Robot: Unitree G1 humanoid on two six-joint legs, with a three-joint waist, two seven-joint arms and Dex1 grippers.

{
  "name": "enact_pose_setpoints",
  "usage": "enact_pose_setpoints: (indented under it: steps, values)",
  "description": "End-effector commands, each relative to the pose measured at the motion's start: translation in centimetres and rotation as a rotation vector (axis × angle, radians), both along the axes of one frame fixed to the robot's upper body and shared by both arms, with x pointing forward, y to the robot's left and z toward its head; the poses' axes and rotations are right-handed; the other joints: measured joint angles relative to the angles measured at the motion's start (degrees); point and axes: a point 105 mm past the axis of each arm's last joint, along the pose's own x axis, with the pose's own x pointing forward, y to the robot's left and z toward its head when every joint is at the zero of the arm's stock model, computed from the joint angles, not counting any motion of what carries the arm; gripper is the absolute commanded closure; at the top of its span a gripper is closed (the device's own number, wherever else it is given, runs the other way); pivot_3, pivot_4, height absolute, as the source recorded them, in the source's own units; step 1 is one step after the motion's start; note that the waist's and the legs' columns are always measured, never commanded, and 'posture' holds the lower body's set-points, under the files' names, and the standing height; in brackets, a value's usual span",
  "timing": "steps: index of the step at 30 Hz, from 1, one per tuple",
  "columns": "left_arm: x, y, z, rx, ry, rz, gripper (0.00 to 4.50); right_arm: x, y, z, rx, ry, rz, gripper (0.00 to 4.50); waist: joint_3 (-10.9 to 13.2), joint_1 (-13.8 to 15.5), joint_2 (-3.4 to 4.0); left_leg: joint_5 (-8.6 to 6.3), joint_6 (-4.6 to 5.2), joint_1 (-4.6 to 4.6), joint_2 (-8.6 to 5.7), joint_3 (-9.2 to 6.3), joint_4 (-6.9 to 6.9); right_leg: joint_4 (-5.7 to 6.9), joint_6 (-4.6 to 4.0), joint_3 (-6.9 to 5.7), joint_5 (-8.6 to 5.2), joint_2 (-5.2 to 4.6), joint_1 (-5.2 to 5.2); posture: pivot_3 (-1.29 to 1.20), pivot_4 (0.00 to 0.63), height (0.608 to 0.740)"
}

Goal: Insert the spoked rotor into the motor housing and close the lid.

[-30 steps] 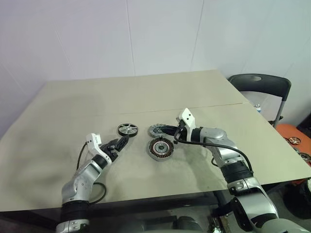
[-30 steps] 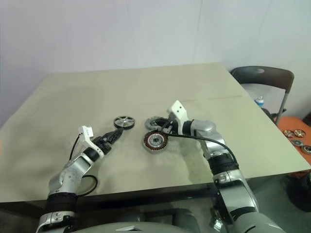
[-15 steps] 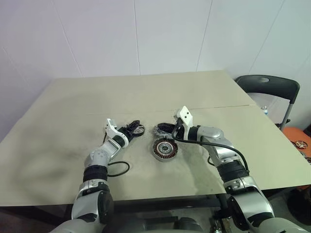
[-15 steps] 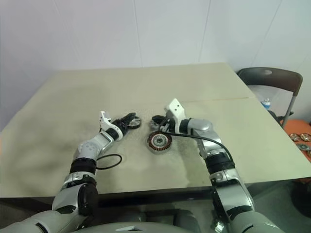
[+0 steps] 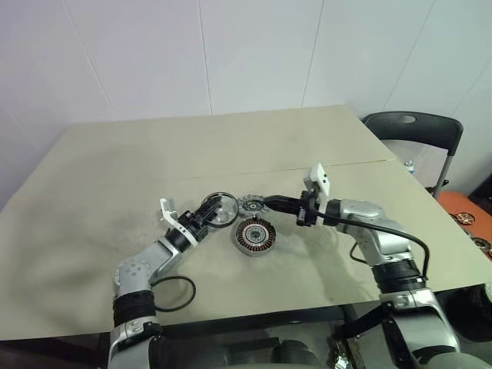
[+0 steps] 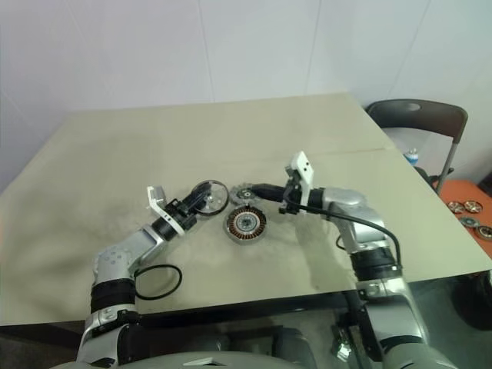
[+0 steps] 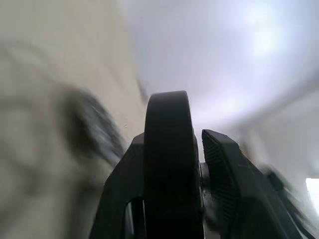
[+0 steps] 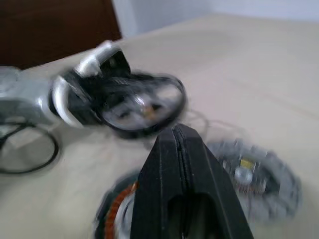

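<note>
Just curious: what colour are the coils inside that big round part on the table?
Copper-brown, ringed around a silver centre of the motor housing; the left eye view shows it best.

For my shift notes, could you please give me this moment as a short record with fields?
Surface: tan table
Left gripper: closed on the rim of the spoked rotor, holding it off the table beside the housing
Right gripper: shut, empty, tips over the lid
Motor housing: flat on the table, open, copper windings showing
Lid: on the table just behind the housing
Task stage: rotor picked up, not yet in the housing; lid not yet on
Other: dark chair to the right of the table
</note>
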Motion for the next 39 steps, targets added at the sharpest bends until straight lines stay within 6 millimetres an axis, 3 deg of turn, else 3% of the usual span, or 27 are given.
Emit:
enact_pose_setpoints:
  steps: [1,7,13,37,39]
  values:
    - [-0.6,-1.9,1.4,-0.008,-0.056,-0.116,3.37,-0.3,-0.1,0.7,0.002,-0.015,0.024,4.50,0.0,0.3,0.00,-0.04,0.05,0.03,0.00,0.00,0.00,0.02,0.00,0.00,0.00,0.00,0.04,0.00,0.000,0.740]
    - [-0.2,-5.1,-0.1,0.064,-0.016,-0.235,3.37,-0.5,0.3,0.2,-0.001,-0.002,0.030,4.50,0.0,0.6,-0.03,-0.09,0.15,0.05,0.06,0.01,0.04,0.07,-0.05,-0.02,0.04,0.05,0.04,0.00,0.000,0.740]
    - [0.9,-6.0,-1.7,0.111,0.016,-0.259,3.37,-0.7,0.6,0.3,0.014,-0.006,0.025,4.50,0.0,0.5,-0.04,0.06,-0.13,0.01,0.06,0.04,0.02,0.03,-0.06,-0.01,0.04,0.04,-0.02,0.00,0.000,0.740]
    - [-0.3,-6.6,-2.7,0.161,0.061,-0.356,3.37,-0.1,0.9,0.3,0.017,-0.017,-0.015,4.50,0.0,0.5,-0.05,0.07,-0.12,0.02,0.06,0.04,0.02,0.04,-0.05,-0.01,0.05,0.04,-0.01,0.00,0.000,0.740]
    - [-0.4,-6.5,-2.8,0.174,0.061,-0.359,2.63,0.0,0.9,0.3,0.018,-0.019,-0.020,4.50,0.0,0.5,-0.05,0.07,-0.12,0.02,0.06,0.04,0.02,0.04,-0.05,-0.01,0.05,0.03,-0.01,0.00,0.000,0.740]
